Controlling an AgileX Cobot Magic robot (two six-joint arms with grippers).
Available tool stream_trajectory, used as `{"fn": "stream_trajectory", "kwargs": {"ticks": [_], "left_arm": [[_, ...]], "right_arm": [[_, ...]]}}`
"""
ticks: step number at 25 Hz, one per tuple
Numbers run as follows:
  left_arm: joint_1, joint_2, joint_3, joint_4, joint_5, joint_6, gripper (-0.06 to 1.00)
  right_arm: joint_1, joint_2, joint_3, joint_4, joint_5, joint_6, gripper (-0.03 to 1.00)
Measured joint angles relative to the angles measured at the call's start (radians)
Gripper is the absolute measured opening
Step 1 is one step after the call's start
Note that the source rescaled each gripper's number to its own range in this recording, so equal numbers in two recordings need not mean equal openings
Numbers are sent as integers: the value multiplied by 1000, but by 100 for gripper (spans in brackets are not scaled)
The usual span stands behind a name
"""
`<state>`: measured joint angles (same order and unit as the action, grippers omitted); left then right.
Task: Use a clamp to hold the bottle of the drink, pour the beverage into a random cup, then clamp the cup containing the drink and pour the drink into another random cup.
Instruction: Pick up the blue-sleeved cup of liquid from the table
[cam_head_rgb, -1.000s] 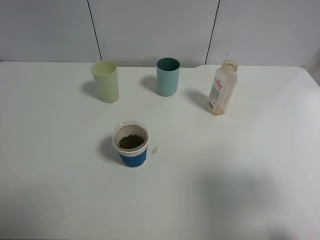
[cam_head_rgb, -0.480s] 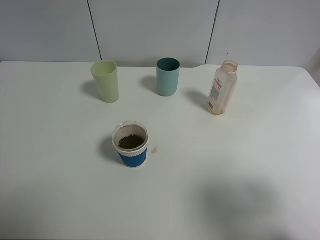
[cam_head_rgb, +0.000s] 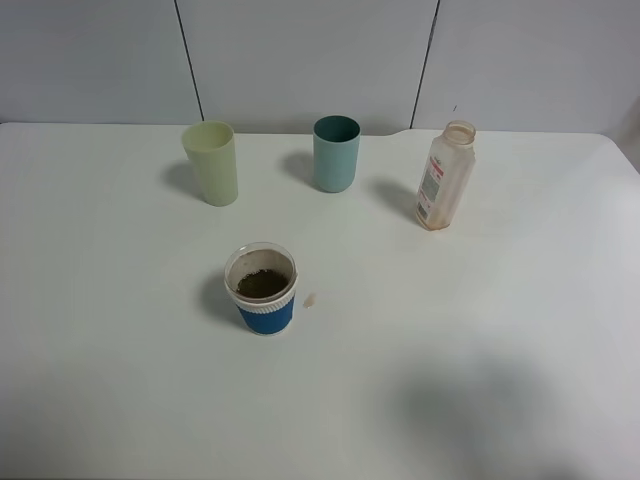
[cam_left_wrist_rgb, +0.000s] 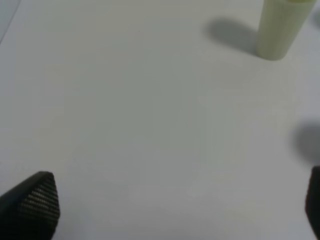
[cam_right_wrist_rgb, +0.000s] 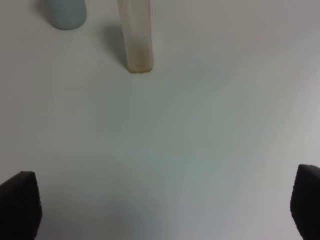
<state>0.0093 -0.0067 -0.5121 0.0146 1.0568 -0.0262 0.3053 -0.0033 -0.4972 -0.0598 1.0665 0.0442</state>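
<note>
The clear drink bottle (cam_head_rgb: 444, 176) stands uncapped at the back right of the white table; its base shows in the right wrist view (cam_right_wrist_rgb: 136, 37). A clear cup with a blue sleeve (cam_head_rgb: 262, 288) holds dark drink near the middle. A pale green cup (cam_head_rgb: 211, 163) and a teal cup (cam_head_rgb: 336, 153) stand at the back; the green one shows in the left wrist view (cam_left_wrist_rgb: 279, 27), the teal one in the right wrist view (cam_right_wrist_rgb: 65, 12). Neither arm shows in the high view. My left gripper (cam_left_wrist_rgb: 180, 210) is open over bare table. My right gripper (cam_right_wrist_rgb: 162, 207) is open, short of the bottle.
A small pale spot (cam_head_rgb: 310, 299) lies on the table just right of the blue-sleeved cup. A grey panelled wall (cam_head_rgb: 300, 60) runs behind the table's back edge. A faint shadow (cam_head_rgb: 480, 400) falls on the front right of the table.
The cups and the bottle have not moved. The faint shadow on the front right of the table has shifted slightly.
</note>
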Motion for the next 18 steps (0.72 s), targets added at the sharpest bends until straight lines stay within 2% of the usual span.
{"fn": "stream_trajectory", "kwargs": {"ticks": [18], "left_arm": [[0,0,0,0,0,0,100]], "right_arm": [[0,0,0,-14,-5,20,100]]}}
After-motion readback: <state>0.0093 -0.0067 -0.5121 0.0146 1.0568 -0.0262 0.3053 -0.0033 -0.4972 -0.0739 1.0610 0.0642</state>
